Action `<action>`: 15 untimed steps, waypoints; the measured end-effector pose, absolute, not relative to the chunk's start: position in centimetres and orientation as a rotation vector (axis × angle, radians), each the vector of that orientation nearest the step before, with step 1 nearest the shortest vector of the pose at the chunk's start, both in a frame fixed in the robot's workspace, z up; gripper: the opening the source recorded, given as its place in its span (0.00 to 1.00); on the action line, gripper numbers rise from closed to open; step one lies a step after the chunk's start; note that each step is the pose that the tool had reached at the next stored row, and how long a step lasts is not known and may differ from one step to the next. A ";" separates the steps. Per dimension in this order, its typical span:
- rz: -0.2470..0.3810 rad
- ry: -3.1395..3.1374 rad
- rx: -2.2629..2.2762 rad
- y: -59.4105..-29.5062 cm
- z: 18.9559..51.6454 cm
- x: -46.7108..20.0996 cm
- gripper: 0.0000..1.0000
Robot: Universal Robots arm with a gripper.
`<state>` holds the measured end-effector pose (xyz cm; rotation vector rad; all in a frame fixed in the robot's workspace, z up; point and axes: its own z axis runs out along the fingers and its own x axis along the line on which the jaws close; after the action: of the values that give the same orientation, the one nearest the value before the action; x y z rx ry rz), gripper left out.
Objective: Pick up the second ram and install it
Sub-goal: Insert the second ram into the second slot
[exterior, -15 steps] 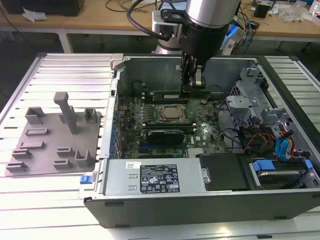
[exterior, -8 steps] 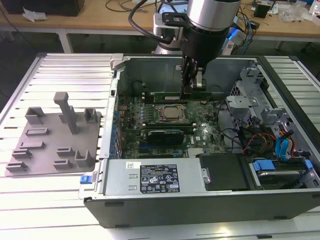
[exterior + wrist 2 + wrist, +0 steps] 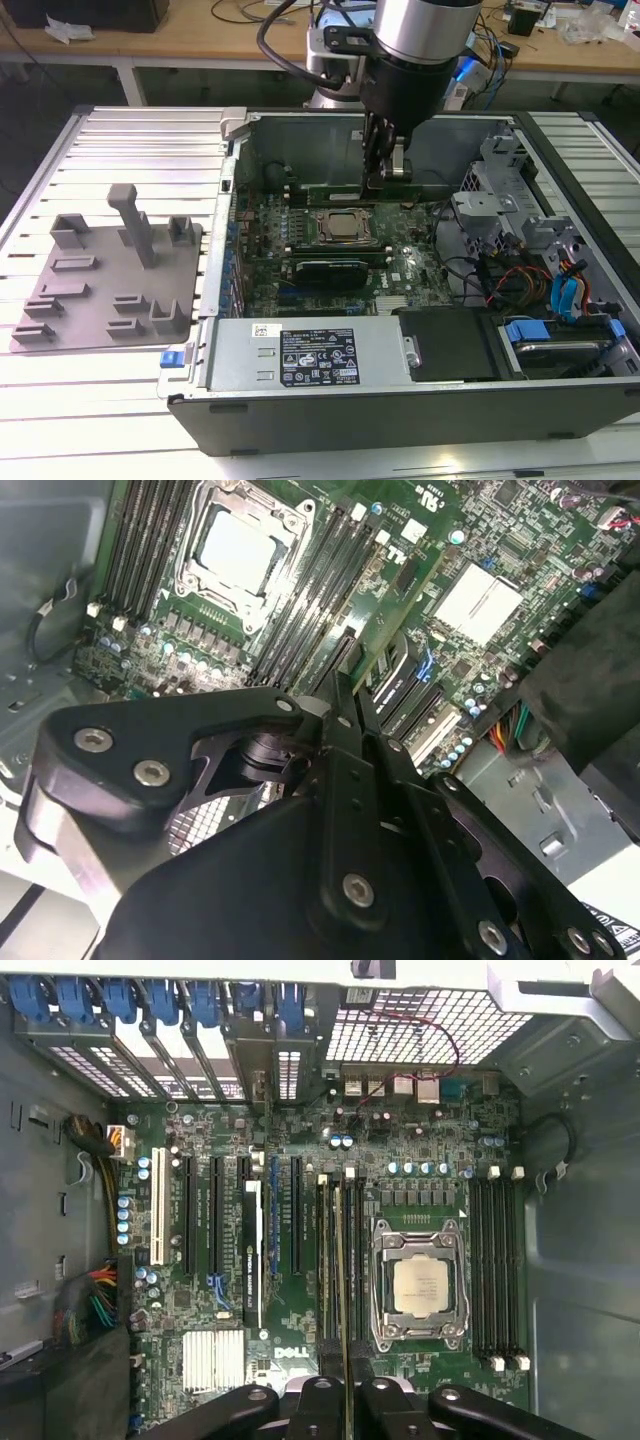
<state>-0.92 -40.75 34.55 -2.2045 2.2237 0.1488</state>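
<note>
The second ram (image 3: 330, 187) is a long green stick held level inside the open computer case, just beyond the CPU socket (image 3: 343, 226). My gripper (image 3: 385, 178) comes down from above and is shut on the stick's middle. In the first wrist view the ram (image 3: 340, 1260) shows edge-on as a thin line running out from between my gripper (image 3: 340, 1385) fingers, along the black memory slots (image 3: 325, 1260) beside the CPU socket (image 3: 420, 1285). In the second wrist view the green stick (image 3: 395, 610) reaches from the gripper (image 3: 345, 695) over the motherboard. Whether it touches a slot I cannot tell.
A grey plastic tray (image 3: 90, 300) with upright blocks lies at the exterior view's left on the slatted table. The power supply (image 3: 310, 355) lines the case's near wall. Drive cage and cables (image 3: 560, 290) fill the case's right side. Another bank of slots (image 3: 495, 1270) flanks the socket.
</note>
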 end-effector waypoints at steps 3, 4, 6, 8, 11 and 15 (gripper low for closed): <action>0.149 2.224 -2.204 -40.8 34.2 -0.9 0.11; 0.149 2.224 -2.204 -40.8 34.1 -0.9 0.11; 0.149 2.224 -2.204 -40.8 33.6 -0.9 0.11; 0.149 2.224 -2.204 -40.8 32.9 -0.9 0.11; 0.149 2.224 -2.204 -40.8 32.5 -0.9 0.11; 0.149 2.224 -2.204 -40.8 32.1 -0.9 0.11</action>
<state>-0.94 -40.75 32.06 -2.2044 2.2241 0.1488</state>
